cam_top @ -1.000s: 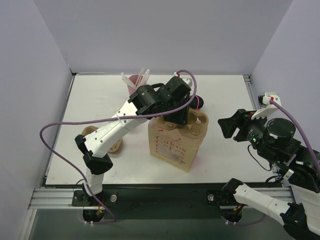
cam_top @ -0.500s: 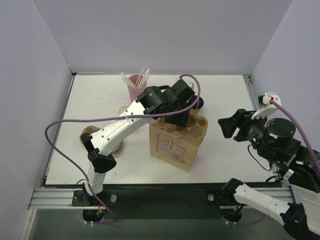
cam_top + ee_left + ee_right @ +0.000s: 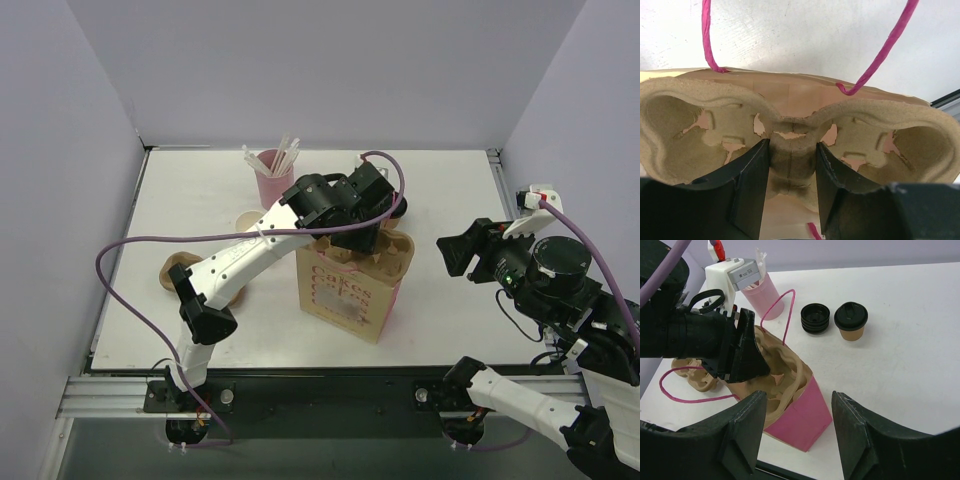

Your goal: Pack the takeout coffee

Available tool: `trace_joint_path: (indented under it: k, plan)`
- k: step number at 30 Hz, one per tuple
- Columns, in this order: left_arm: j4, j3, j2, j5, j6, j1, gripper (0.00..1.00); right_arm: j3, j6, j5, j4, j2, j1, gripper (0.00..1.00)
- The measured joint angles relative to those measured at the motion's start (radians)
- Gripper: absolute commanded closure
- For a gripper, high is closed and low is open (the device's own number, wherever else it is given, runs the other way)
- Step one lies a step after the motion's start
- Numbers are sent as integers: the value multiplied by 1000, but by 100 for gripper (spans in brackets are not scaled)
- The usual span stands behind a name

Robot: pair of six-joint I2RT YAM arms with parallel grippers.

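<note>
Left pincer (image 3: 791,150) clenches the centre rib of the pulp carrier (image 3: 685,135) seated in the pink bag (image 3: 805,415). Right pincer (image 3: 799,407) hangs released. The takeout coffee (image 3: 850,320) stands on the table (image 3: 915,340), upper right. A skewed push could topple the unsteadied bag.

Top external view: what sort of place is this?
Probably a lab cell staged as a café packing counter: white table boxed by lavender walls, pink-and-cream paper bag holding a brown moulded-pulp cup carrier, pink cup of white straws, black-lidded brown kraft-paper cup.
</note>
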Motion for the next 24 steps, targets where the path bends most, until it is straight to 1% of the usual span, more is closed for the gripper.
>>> trace_joint_path:
  k: [4, 16, 24]
  plan:
    - [0, -1, 0, -13, -1, 0, 60, 0, -1, 0, 0, 0, 0, 45]
    - [-5, -43, 0, -26, -26, -26, 60, 0, -1, 0, 0, 0, 0, 45]
    - [-5, -24, 6, -77, -27, -26, 60, 0, 0, 0, -2, 0, 0, 45]
